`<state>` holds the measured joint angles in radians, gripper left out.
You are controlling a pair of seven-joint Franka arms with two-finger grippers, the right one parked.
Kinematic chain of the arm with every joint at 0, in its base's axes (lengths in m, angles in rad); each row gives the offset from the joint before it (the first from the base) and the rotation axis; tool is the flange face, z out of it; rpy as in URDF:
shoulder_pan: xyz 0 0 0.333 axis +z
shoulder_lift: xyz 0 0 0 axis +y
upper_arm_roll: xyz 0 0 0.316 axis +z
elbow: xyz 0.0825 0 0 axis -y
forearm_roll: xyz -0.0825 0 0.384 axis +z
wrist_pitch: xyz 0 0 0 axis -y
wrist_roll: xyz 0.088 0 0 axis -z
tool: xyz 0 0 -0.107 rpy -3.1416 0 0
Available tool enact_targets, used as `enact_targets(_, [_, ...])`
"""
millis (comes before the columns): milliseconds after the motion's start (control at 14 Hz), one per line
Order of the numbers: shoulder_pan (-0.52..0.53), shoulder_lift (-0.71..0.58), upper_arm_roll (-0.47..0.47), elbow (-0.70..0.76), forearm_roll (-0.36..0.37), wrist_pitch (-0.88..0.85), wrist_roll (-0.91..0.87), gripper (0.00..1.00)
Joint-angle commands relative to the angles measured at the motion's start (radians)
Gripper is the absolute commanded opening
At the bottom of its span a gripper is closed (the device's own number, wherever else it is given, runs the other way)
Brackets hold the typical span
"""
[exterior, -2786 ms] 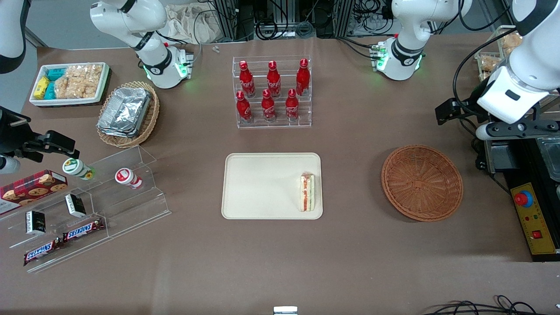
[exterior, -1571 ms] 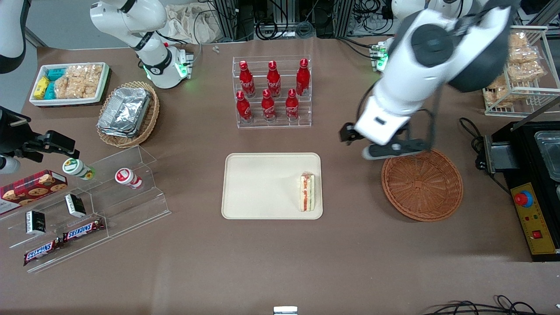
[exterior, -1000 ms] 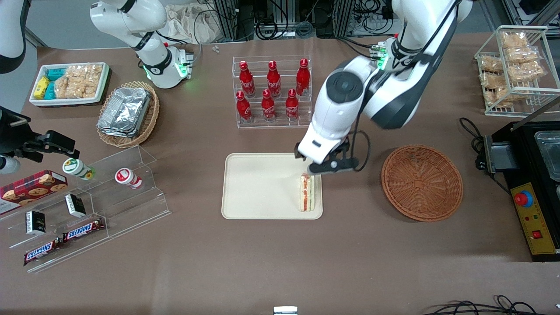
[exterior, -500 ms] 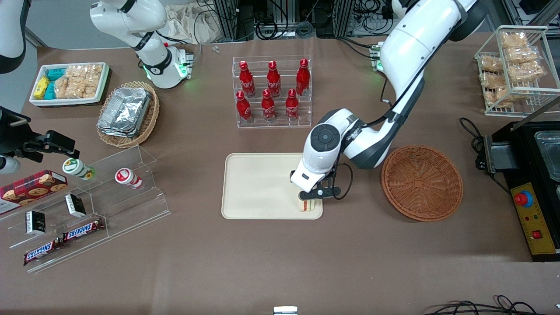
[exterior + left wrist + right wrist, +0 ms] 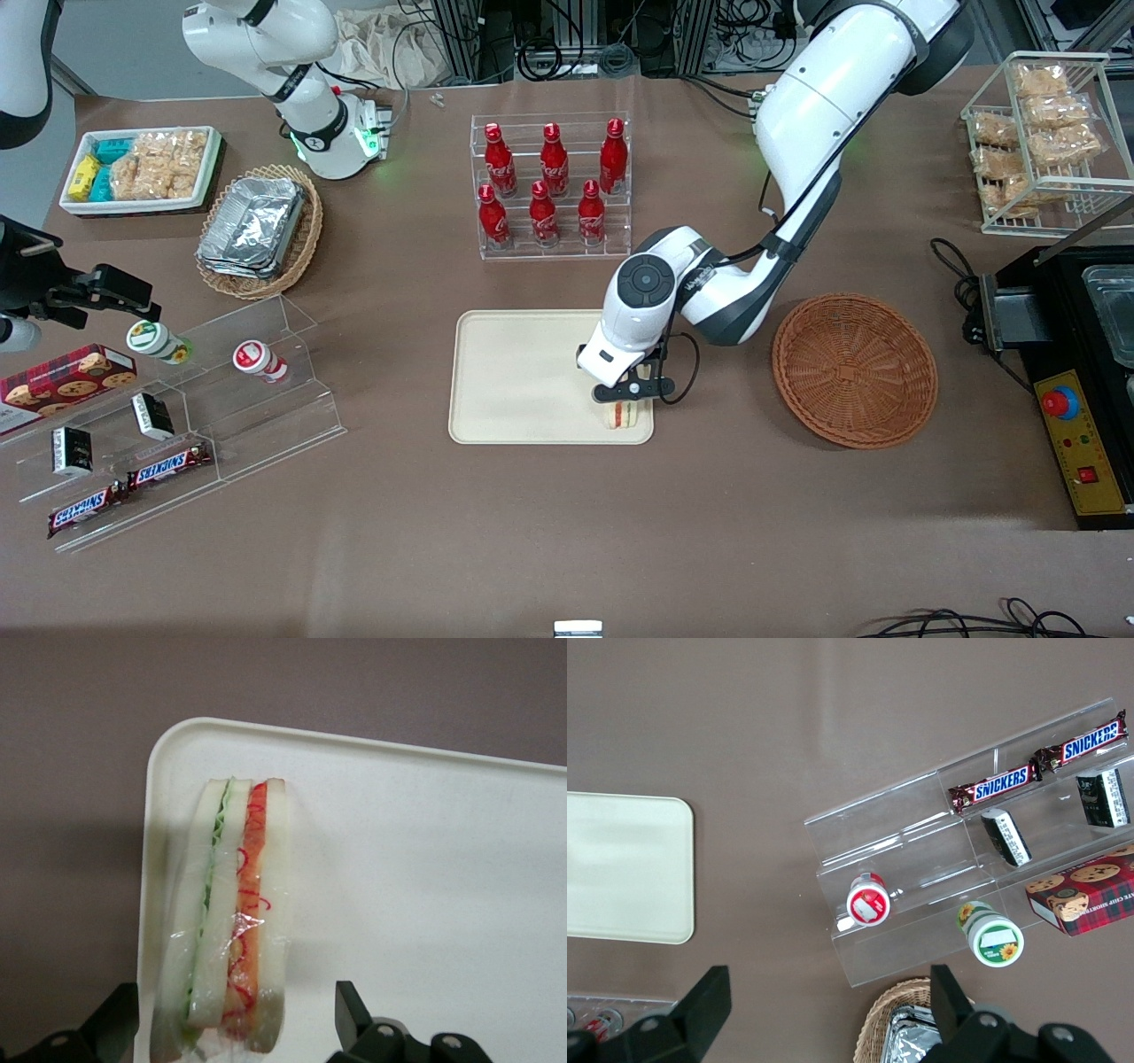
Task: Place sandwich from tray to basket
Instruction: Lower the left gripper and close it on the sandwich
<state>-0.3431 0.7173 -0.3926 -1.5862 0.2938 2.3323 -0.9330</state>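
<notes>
Sandwich (image 5: 252, 904) location: on the white tray (image 5: 523, 381), close to the tray rim at the working arm's end, in clear film, with layered edges facing up. The end effector (image 5: 633, 388) is positioned over the tray and partly covers the sandwich in the front view. Its two fingers are spread, with a gap between them; one end of the sandwich appears between the fingertips in the left wrist view. The fingers do not grip the sandwich.

The round wicker basket (image 5: 855, 372) rests on the worktop (image 5: 709, 532) beside the tray, toward the working arm's end. A clear rack (image 5: 620, 244) of red bottles stands farther from the front camera than the tray. A white wire basket (image 5: 1063, 208) containing wrapped packages sits toward the working arm's end, farther from the front camera than the wicker basket. A clear stepped shelf (image 5: 257, 416) sits toward the parked arm's end.
</notes>
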Motion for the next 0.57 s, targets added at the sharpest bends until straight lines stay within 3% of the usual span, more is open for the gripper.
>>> enact_targets(0, [-0.007, -0.005, 0.011, -0.061, 0.065, 0.085, -0.036, 0.80])
enact_targets(71, [-0.007, -0.007, 0.011, -0.067, 0.070, 0.088, -0.038, 0.57])
enact_targets(214, [-0.005, -0.007, 0.011, -0.069, 0.073, 0.090, -0.104, 0.00])
enact_targets(500, [0.007, -0.080, 0.008, -0.073, 0.056, 0.055, -0.124, 0.00])
